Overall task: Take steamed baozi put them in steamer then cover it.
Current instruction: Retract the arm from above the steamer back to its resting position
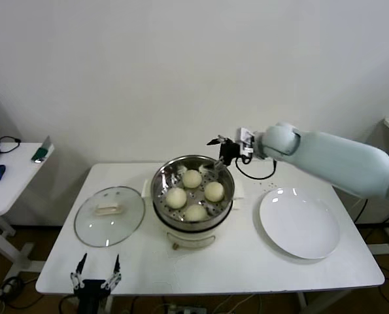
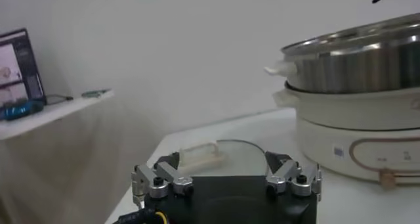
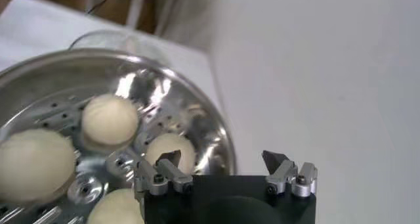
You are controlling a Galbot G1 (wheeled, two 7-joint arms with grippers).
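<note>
Four small round cream-white baozi (image 1: pixel 195 194) sit on the perforated tray inside the shiny round steel steamer (image 1: pixel 161 184), which stands on its white base near the middle of the white table (image 1: pixel 351 271). I see none left on the flat round white plate (image 1: pixel 300 222) toward the table's right edge.

My right gripper (image 1: pixel 217 141) hangs above the steamer's back rim, jaws spread wide and holding nothing. My left gripper (image 1: pixel 97 271) waits at the front edge of the table, near the left corner, jaws also wide apart and empty.

The round glass lid (image 1: pixel 109 216) with its pale block handle (image 1: pixel 108 209) lies flat on the table, just beside the steamer on its left.

Judgement: loading looks done; covering is not yet done.

Risks from here:
- The lid lies flat, so only the handle offers a grip. An off-centre pinch could let the glass tilt or slip.
- The steamer rim stands well above the lid. A low carry could knock the rim and shift the pot.
- The right arm over the rim may block the lid's path unless I clear it first.
- A lid set down off-centre may sit crooked.
</note>
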